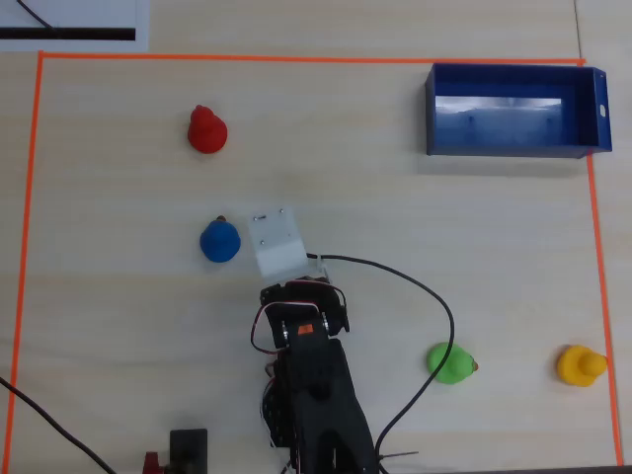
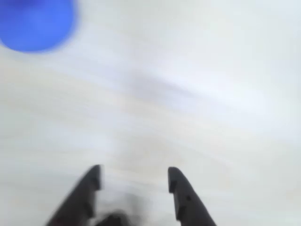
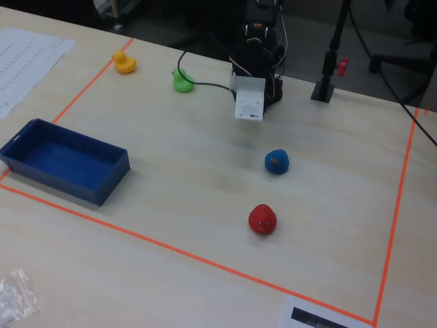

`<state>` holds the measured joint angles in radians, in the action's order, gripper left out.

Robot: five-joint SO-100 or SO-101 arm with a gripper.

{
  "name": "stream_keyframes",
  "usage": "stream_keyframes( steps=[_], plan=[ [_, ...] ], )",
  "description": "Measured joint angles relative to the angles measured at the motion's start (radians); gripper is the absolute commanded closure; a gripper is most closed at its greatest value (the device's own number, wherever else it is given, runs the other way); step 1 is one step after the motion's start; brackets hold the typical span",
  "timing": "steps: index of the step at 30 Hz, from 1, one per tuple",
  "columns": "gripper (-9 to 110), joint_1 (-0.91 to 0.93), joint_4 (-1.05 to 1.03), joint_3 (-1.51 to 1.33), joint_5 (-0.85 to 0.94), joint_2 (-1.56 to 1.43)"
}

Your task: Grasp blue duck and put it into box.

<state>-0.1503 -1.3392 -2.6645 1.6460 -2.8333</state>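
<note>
The blue duck (image 1: pixel 219 241) sits on the pale wood table just left of my arm's white wrist housing (image 1: pixel 276 243) in the overhead view. It is a blurred blue blob (image 2: pixel 35 23) at the top left of the wrist view. The fixed view has this duck (image 3: pixel 276 161) below and right of the housing (image 3: pixel 248 100). My gripper (image 2: pixel 135 173) is open, its dark fingers (image 2: pixel 89 188) over bare table with nothing between them, and the duck lies ahead and to the left. The box (image 1: pixel 513 143) stands at the far right of the overhead view, apart from the arm, and it is also in the fixed view (image 3: pixel 102 184).
A red duck (image 1: pixel 207 129) stands beyond the blue one. A green duck (image 1: pixel 451 362) and a yellow duck (image 1: pixel 581 364) sit to the right of the arm's base. Orange tape (image 1: pixel 30 197) frames the work area. A black cable (image 1: pixel 434 296) loops beside the arm.
</note>
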Motion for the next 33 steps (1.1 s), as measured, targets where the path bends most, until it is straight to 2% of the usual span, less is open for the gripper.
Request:
stream_keyframes(
  steps=[8, 12, 33],
  plan=[
    [74, -0.152, 0.206, 0.334, -0.058, 0.497],
    [73, -0.178, 0.301, 0.385, -0.069, 0.660],
    [72, -0.215, 0.500, 0.486, -0.192, 1.000]
  ],
)
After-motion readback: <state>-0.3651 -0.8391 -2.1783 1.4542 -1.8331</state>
